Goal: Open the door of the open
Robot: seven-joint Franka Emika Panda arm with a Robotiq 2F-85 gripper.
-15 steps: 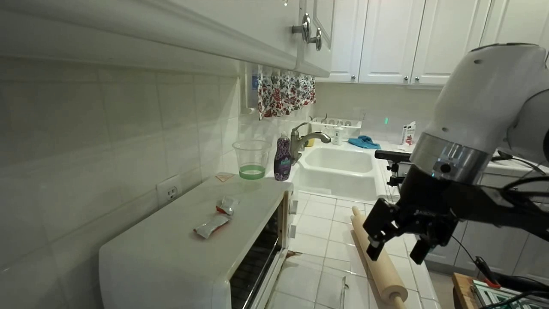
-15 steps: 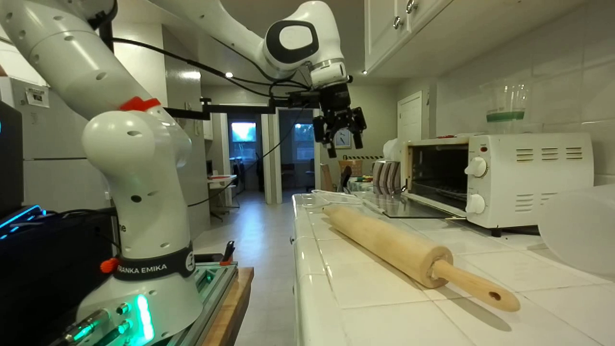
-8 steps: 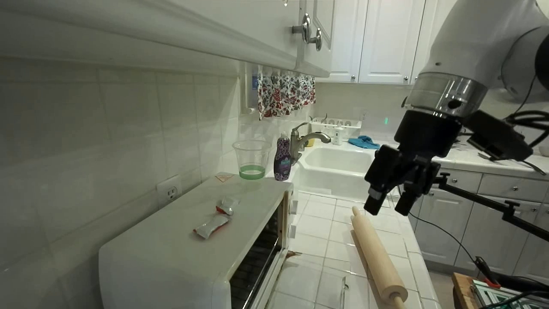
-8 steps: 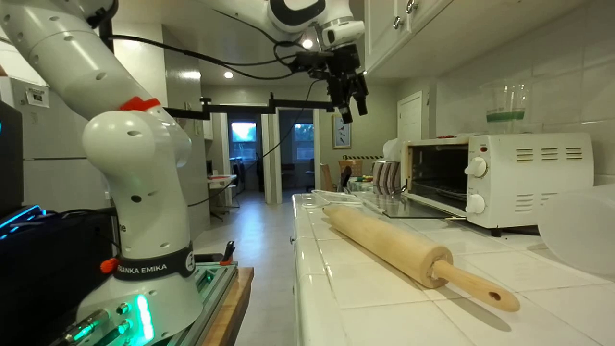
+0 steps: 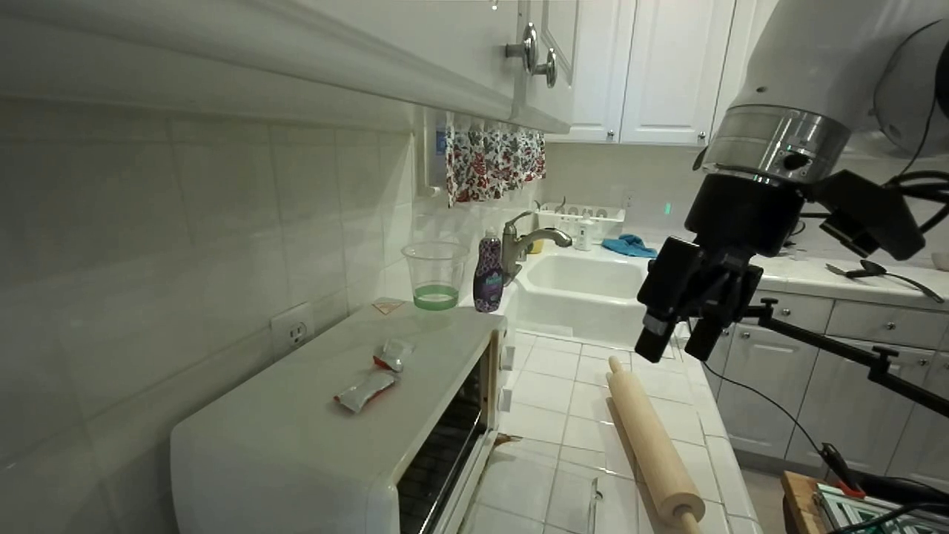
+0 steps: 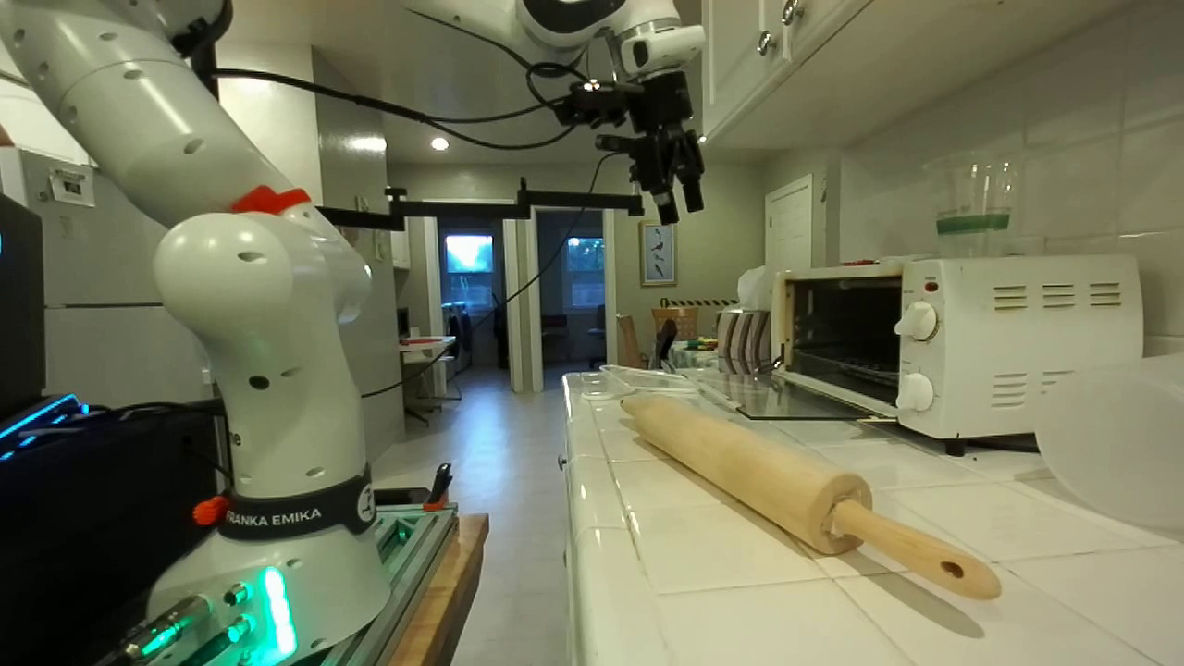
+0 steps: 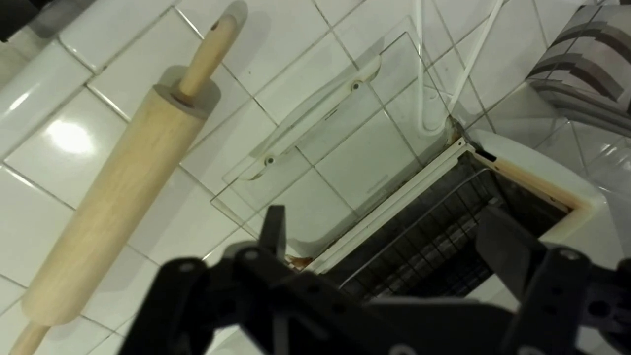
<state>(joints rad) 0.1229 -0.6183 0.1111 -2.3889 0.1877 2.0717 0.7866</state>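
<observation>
The Robotiq gripper hangs well above the tiled counter, and its two fingers are spread wide apart in the wrist view. The toaster oven stands on the counter, and its glass door is already down, stretched out flat in front of the opening (whether the pane touches the tiles I cannot tell). The door's handle runs along the outer edge of the glass, apart from the fingers. Inside the toaster oven there is a wire rack. A wooden rolling pin lies on the outer side of the counter, apart from the glass door. In an exterior view, two foil packets lie on the oven's top; toward its far end are a clear plastic tub, green at the bottom, and a purple dish-soap bottle, just beside the faucet
</observation>
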